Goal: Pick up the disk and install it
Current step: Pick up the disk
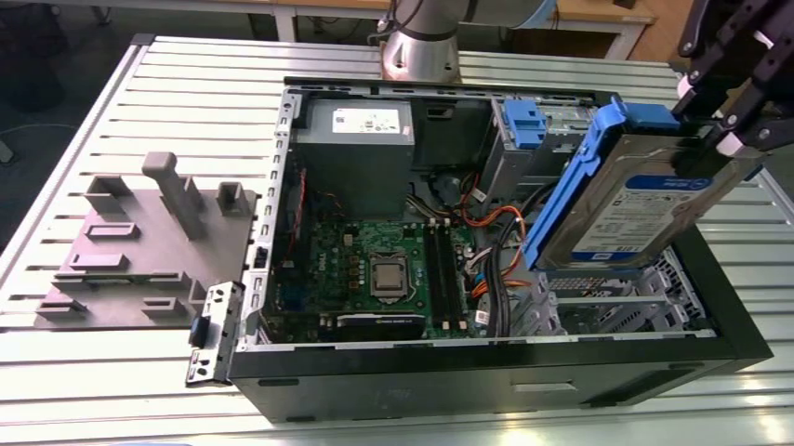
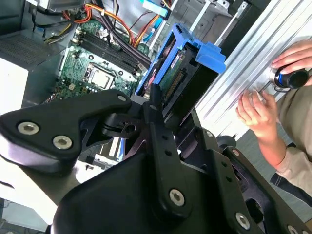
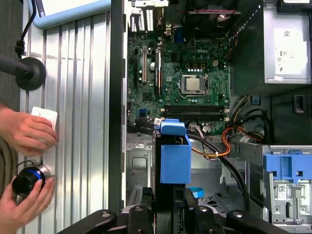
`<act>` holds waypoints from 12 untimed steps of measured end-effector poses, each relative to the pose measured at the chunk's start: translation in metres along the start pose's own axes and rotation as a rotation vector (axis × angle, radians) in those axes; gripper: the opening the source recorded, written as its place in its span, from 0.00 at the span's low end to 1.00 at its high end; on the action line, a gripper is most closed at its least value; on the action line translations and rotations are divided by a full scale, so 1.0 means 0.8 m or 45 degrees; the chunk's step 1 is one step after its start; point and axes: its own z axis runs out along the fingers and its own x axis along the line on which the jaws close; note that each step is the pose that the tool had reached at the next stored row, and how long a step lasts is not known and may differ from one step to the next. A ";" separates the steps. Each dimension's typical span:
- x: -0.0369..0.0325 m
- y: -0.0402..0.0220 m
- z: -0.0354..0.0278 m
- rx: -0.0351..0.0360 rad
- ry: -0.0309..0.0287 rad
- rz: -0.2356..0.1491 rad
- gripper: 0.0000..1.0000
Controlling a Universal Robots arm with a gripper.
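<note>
1. The black two-fingered gripper [image 1: 717,125] was pinched on the disk [image 1: 627,200], a flat silver hard drive in a bright blue plastic carrier. The disk hung tilted in the exterior view's right half, above the drive cage of the open black computer case [image 1: 496,372], and was not seated.
2. In my judgement, doing this step well meant squaring the carrier to the bay's rails, steering clear of the orange cables [image 1: 496,216], and lowering gently without slackening the pinch.
3. The exterior view showed the drive's white-and-blue label and its tilt. The first wrist view showed the disk end-on, beside the green motherboard [image 3: 180,73].
4. Both wrist views showed a person's hands [image 3: 27,131] on the ribbed metal table [image 3: 78,122] beside the case.
</note>
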 end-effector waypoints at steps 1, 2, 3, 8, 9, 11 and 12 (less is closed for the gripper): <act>0.0000 -0.0002 0.0000 0.0000 -0.0001 0.000 0.35; 0.0000 -0.0002 0.0000 0.0000 0.0000 0.000 0.35; 0.0001 -0.0002 0.0000 0.0000 0.0000 0.000 0.35; 0.0001 -0.0021 0.0003 0.0001 -0.0002 0.000 0.35; 0.0001 -0.0040 0.0006 0.0000 -0.0003 0.000 0.35; 0.0000 -0.0100 0.0008 -0.0005 0.0001 0.000 0.35; 0.0000 -0.0137 0.0012 -0.0009 0.0000 0.000 0.35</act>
